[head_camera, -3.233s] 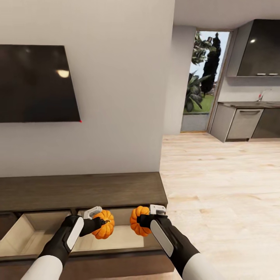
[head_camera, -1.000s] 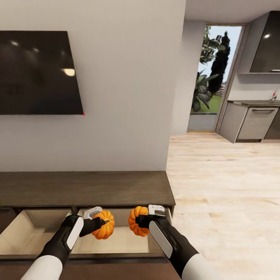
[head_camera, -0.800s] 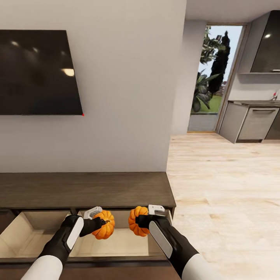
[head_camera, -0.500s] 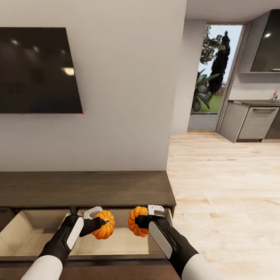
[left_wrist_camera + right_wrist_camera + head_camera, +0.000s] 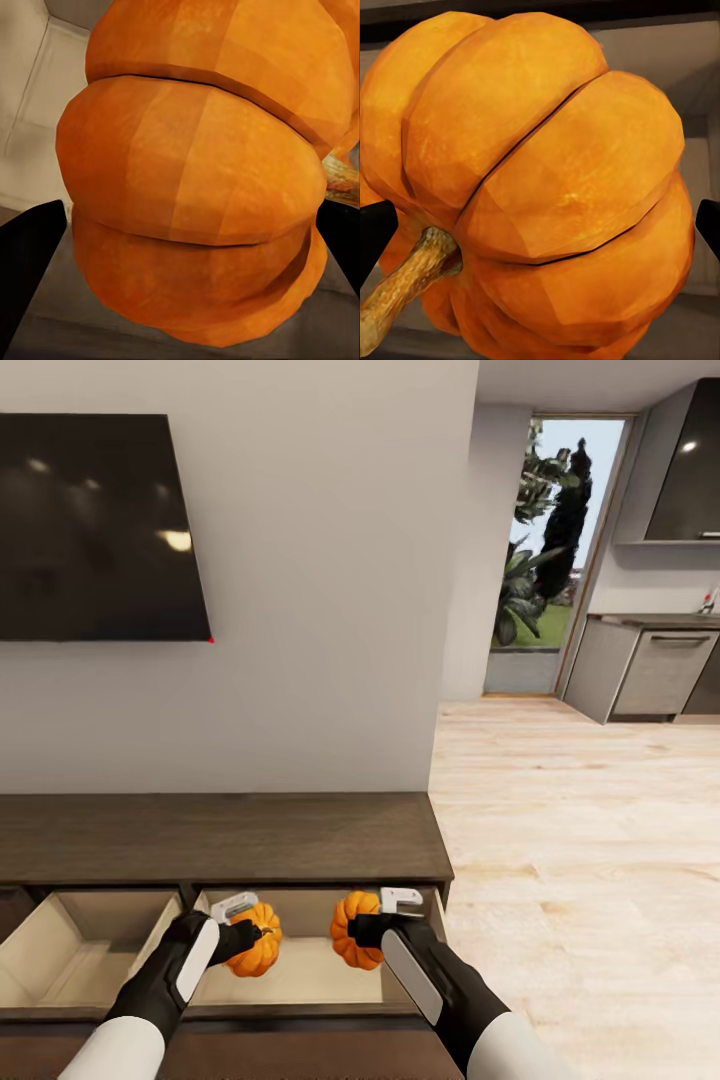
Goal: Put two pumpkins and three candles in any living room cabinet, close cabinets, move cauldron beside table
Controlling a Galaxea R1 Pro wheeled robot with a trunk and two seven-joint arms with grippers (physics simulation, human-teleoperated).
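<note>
Both sets of fingers clamp a pumpkin, left gripper [image 5: 243,932] on the left pumpkin [image 5: 256,952] and right gripper [image 5: 372,928] on the right pumpkin [image 5: 352,944], above the open right drawer [image 5: 300,975] of the cabinet [image 5: 220,838]; risk: released from this height, they likely roll or bounce out over the drawer's front edge.

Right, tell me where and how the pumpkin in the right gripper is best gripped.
Grip the right pumpkin across its round ribbed belly, fingers on opposite flanks, as the right gripper does over the open drawer. Come from the side away from the stem: it is thin and angled, a poor hold, while the flattened body gives broad faces.
</note>
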